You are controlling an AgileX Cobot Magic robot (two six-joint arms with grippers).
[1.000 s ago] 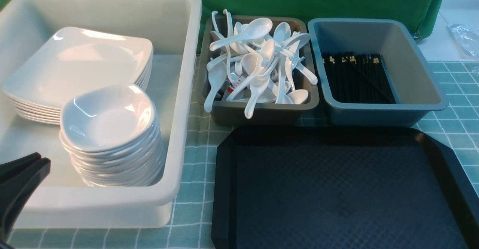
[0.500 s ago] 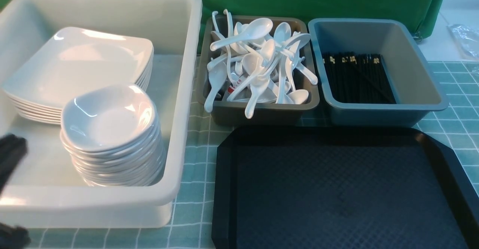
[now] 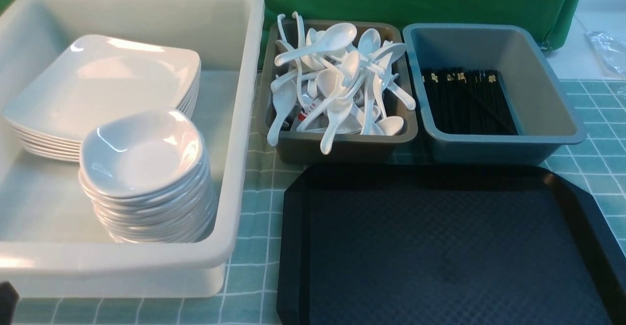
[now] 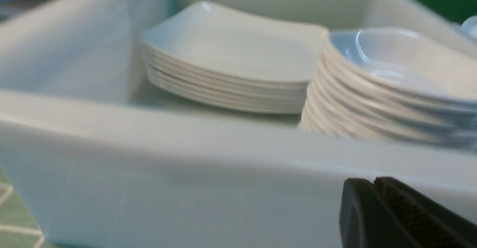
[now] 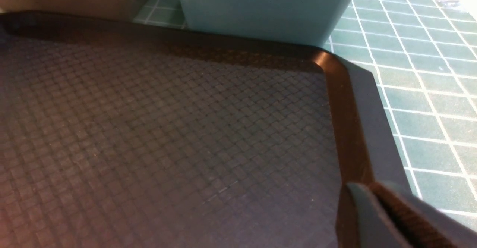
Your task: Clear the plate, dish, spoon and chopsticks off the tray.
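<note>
Now, chopsticks [image 3: 467, 101] lengthwise in grey tub [image 3: 538, 71], gold ends rearward

Surface: table [image 3: 254, 217], teal checked cloth.
White tub [image 3: 234, 178]: just beyond left gripper [image 4: 374, 188].
Spoon tub [image 3: 342, 146], chopstick tub [image 3: 489, 149]: beyond tray [image 3: 293, 247].
Tray: beneath right gripper [image 5: 369, 192].

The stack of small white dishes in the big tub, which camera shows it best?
The front view: the whole stack of dishes shows sharply, beside the plates in the white tub. The left wrist view shows it blurred and partly cut off behind the tub wall. The right wrist view misses it.
</note>
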